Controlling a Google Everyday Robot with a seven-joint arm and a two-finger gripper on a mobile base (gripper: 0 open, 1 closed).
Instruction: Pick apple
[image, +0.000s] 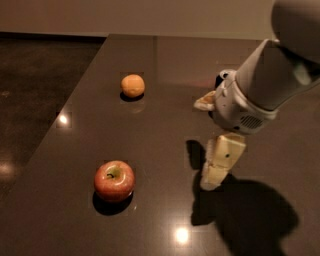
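Observation:
The apple (114, 180) is red and glossy with a yellow-green patch around its stem. It sits upright on the dark table (160, 65) at the front left. My gripper (204, 145) hangs above the table to the right of the apple, well apart from it. Its two cream fingers (222, 162) are spread open and hold nothing. The grey arm reaches in from the upper right.
A small orange fruit (132, 85) lies at the back left of the table. A dark can (220, 78) is almost wholly hidden behind my wrist. The table's left edge runs diagonally, with dark floor (40, 75) beyond it.

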